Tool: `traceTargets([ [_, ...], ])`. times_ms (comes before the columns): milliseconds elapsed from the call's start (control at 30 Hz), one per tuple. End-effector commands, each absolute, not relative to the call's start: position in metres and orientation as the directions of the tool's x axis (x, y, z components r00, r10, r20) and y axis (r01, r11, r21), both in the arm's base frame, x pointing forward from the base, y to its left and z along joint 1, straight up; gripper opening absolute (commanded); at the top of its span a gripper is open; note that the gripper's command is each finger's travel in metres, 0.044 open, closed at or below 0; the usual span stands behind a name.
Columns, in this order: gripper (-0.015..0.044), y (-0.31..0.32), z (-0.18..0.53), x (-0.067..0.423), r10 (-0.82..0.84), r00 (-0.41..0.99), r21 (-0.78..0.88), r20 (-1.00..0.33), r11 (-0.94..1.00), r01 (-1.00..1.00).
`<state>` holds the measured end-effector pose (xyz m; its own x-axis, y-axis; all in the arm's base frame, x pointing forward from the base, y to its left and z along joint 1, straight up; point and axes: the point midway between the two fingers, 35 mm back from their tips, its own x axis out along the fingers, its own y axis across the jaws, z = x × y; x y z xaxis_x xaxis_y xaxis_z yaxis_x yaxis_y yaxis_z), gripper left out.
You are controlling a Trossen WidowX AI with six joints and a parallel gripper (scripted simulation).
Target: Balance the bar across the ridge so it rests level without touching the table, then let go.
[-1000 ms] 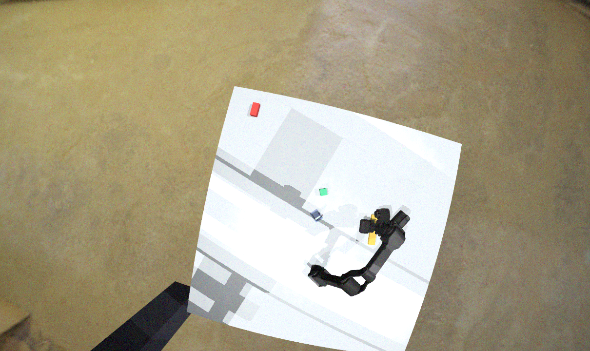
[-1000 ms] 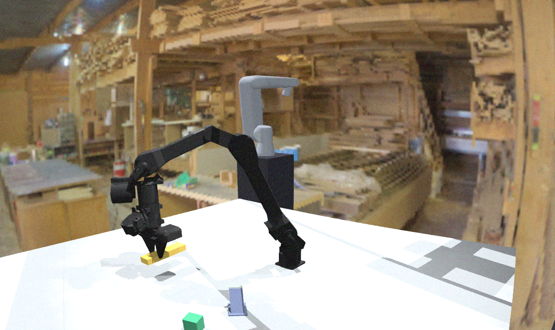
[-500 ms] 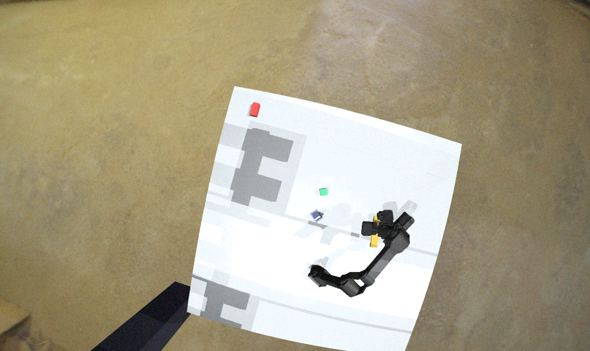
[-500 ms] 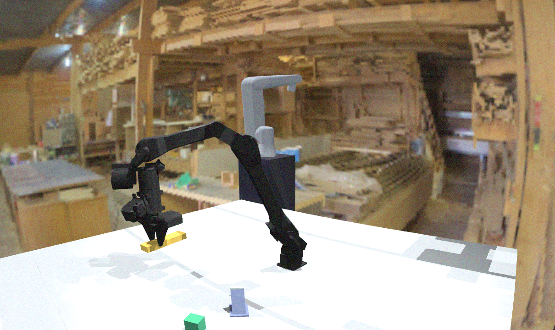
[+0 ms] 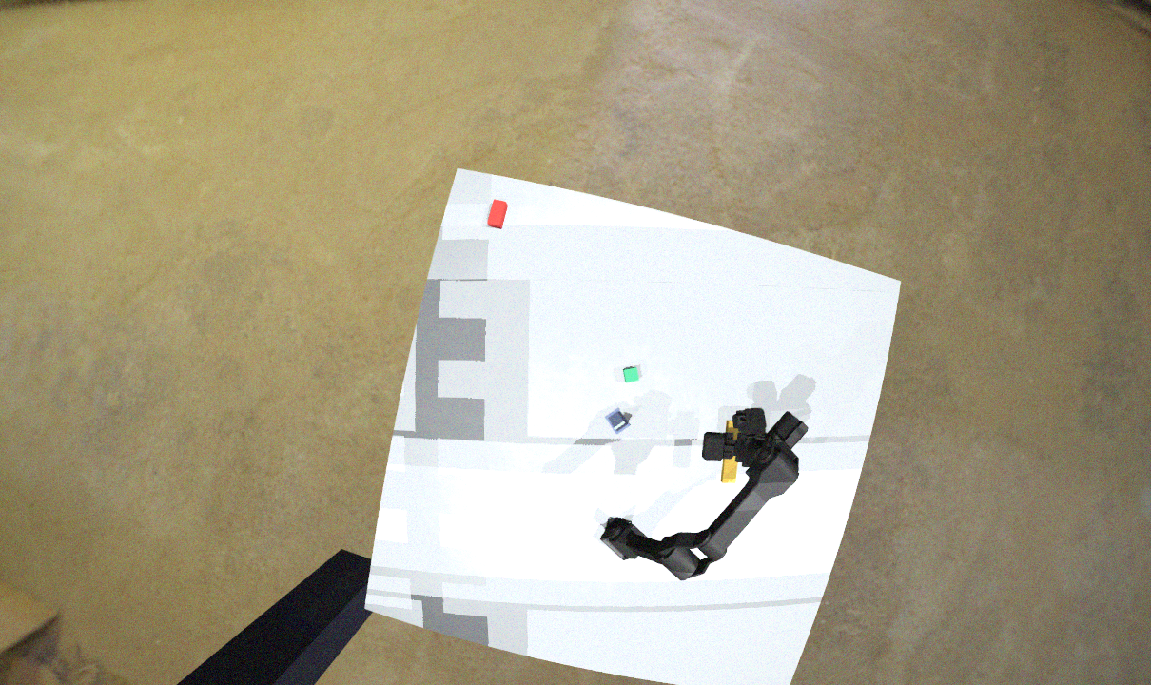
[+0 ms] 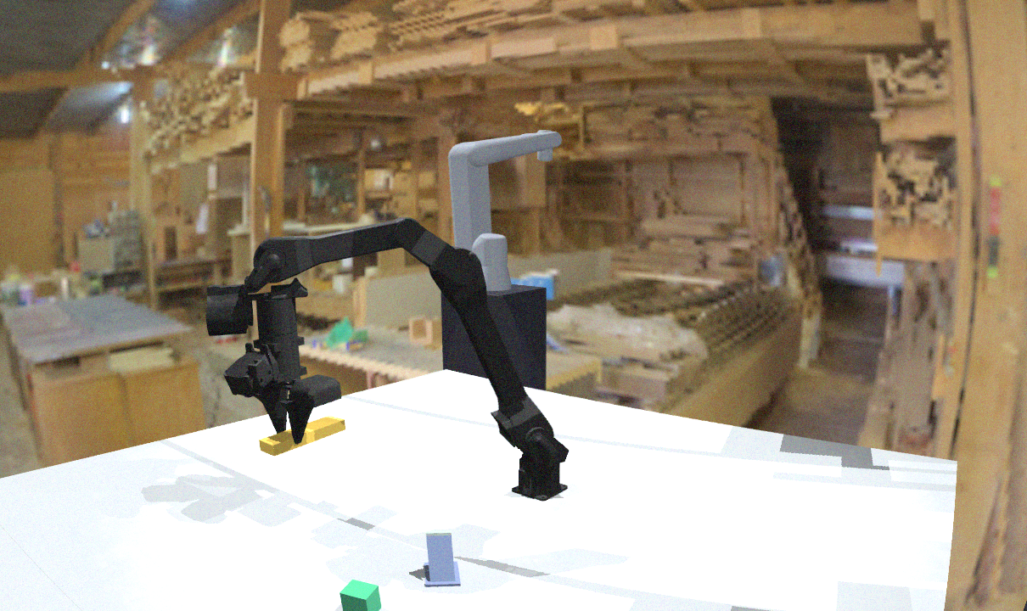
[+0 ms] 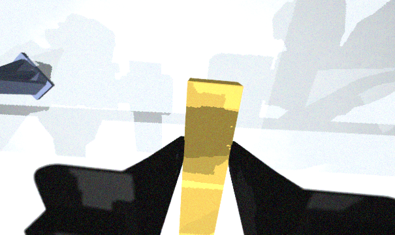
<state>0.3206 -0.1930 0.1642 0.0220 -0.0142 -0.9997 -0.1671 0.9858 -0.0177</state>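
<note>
My gripper [image 5: 735,440] [image 6: 289,435] [image 7: 206,143] is shut on the yellow bar [image 5: 730,469] [image 6: 313,433] [image 7: 211,124], gripping it near its middle. The bar hangs roughly level a little above the white table [image 5: 648,281] [image 6: 730,524], at the table's right side in the overhead view. The ridge [image 5: 622,422] [image 6: 440,557] [image 7: 21,78] is a small blue-grey upright wedge on a flat base. It stands apart from the bar, to the left in the overhead view and at the far left edge of the wrist view.
A green cube [image 5: 631,373] [image 6: 361,596] lies near the ridge. A red block [image 5: 497,213] lies at the table's far corner. The arm's base [image 5: 617,538] [image 6: 540,479] stands mid-table. A dark pedestal with a grey post stands behind the table.
</note>
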Motion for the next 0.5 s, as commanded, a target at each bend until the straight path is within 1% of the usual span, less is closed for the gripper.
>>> traceTargets([
  [0, 0.0, -0.177, 0.167, 0.326, -0.015, 0.027, -0.02, -1.0, 0.979, -0.201],
  [467, 0.0, -0.124, 0.168, 0.34, -0.01, 0.029, -0.019, -1.0, 0.946, -0.323],
])
